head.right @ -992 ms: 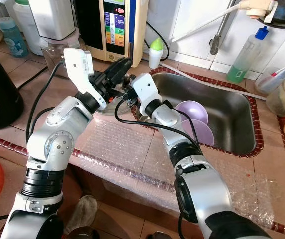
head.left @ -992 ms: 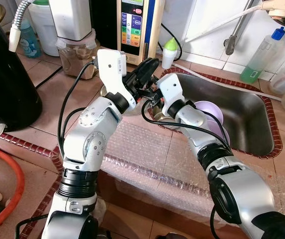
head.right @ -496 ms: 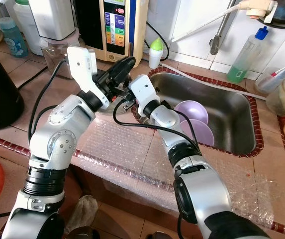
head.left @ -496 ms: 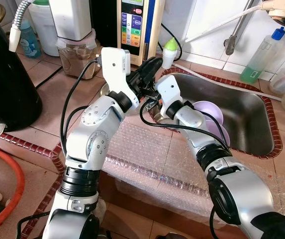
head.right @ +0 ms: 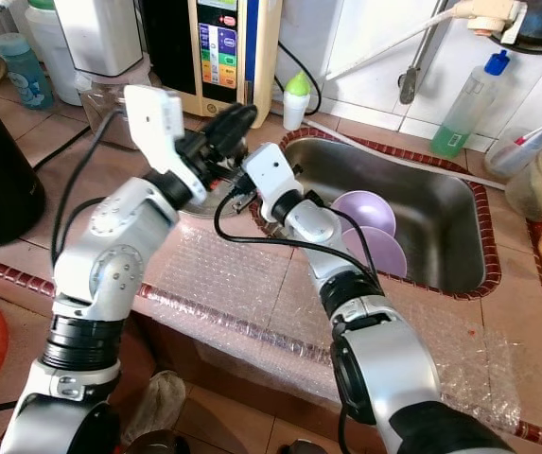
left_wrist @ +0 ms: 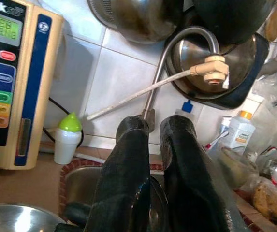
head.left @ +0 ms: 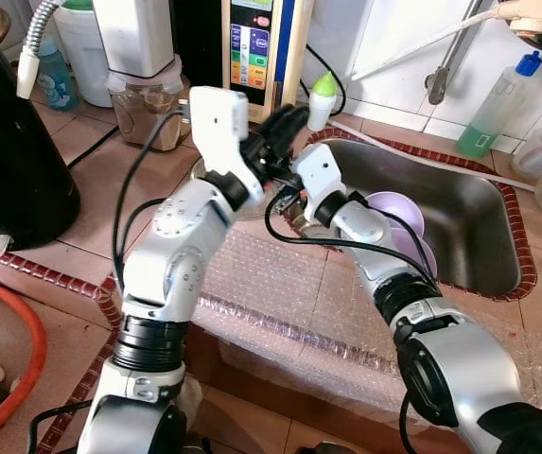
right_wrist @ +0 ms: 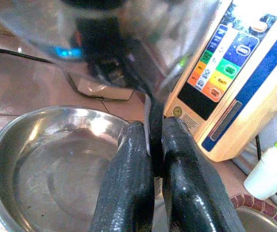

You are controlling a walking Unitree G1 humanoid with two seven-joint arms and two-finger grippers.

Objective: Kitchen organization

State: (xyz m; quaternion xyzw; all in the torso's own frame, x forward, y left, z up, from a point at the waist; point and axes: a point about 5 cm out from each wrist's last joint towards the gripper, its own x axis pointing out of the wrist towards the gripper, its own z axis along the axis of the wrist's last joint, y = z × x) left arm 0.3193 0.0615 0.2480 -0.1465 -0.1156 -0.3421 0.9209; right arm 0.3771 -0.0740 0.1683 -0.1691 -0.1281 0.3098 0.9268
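The left arm has risen slightly, carrying the left hand (head.left: 285, 123) higher above the steel bowl (right_wrist: 56, 164). The right hand (right_wrist: 153, 145) is holding a thin steel object above the bowl, fingers nearly together. The bowl sits upright, opening upward, on the desk (head.left: 91, 189) beside the sink (head.left: 460, 218). The left hand's fingers stand slightly apart.

Both arms silver-grey metal w/ rounded joint housings, small dark screws dotted on the shells. Black ribbed collars btwn segments — esp. low on the left arm. White boxy wrist modules: left (head.left: 216, 115), right (head.left: 315, 169). Thin black cables loop from each wrist back along the forearm. Fingers (left_wrist: 128, 179) long, glossy black, rounded tips.
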